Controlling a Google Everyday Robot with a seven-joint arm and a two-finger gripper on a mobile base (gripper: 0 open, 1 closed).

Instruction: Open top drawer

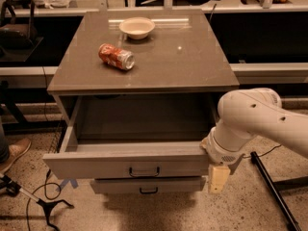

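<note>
Camera view: top drawer (96, 165) pulled far out of the desk (168, 66) front; gripper (217, 177) low at the desk's front right, against the drawer's corner, open or closed impossible to tell; likely to snag that corner on withdrawal, shoving the drawer back or askew; soda can (116, 57) atop the desk apt to roll if jolted.

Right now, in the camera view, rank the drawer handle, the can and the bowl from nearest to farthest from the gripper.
The gripper hangs by the right front corner of the open top drawer.
1. Handle: on the drawer front, to its left.
2. Can: lying on the cabinet top, left side.
3. Bowl: at the back of that top.
</note>
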